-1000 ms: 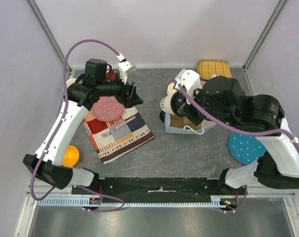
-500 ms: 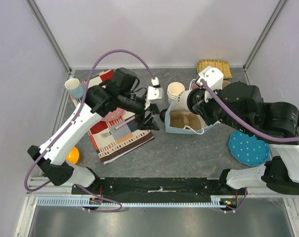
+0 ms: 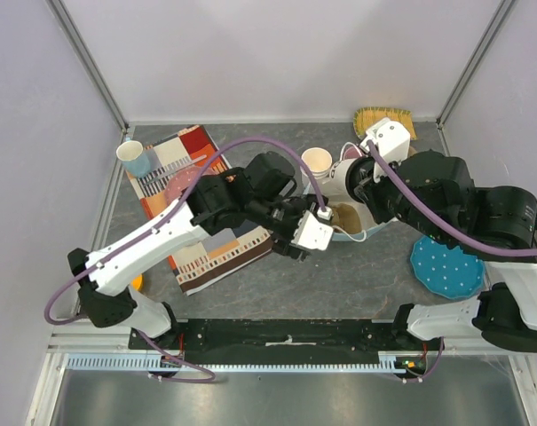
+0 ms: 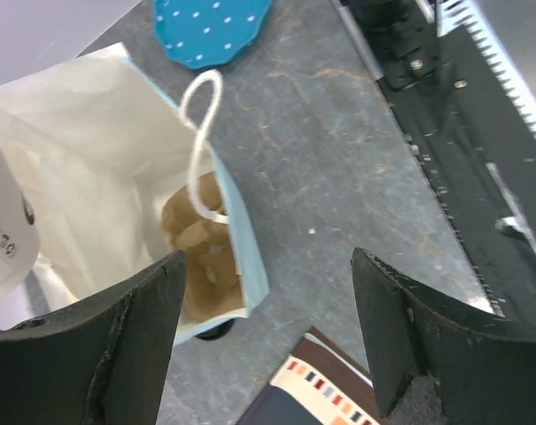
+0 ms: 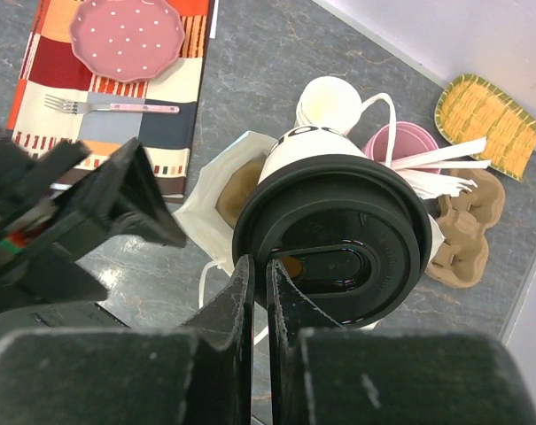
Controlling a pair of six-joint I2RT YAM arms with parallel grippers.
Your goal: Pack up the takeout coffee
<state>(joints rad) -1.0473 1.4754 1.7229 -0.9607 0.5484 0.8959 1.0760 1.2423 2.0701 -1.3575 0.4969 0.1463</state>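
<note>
The takeout coffee, a white paper cup (image 5: 307,142) with a round black lid (image 5: 338,235), hangs tilted over the open light-blue paper bag (image 5: 205,199). My right gripper (image 5: 259,266) is shut on the lid's rim. In the top view the cup (image 3: 337,176) sits under my right gripper (image 3: 359,173), above the bag (image 3: 350,232). My left gripper (image 4: 268,261) is open and empty, just in front of the bag's (image 4: 241,257) near corner; in the top view it (image 3: 305,241) covers part of the bag. A brown carrier (image 4: 201,248) lies inside the bag.
A stack of lidless cups (image 3: 316,161) stands behind the bag. A pink bowl (image 5: 405,146), a cardboard carrier (image 5: 462,230) and a woven tray (image 3: 383,120) lie at the back right. A blue dotted plate (image 3: 446,266) is on the right. The placemat (image 3: 206,253) and a blue-banded cup (image 3: 137,158) are on the left.
My left arm has swung right from over the placemat to the bag's front corner, jaws open. My right gripper has kept the coffee and shifted slightly back and right.
</note>
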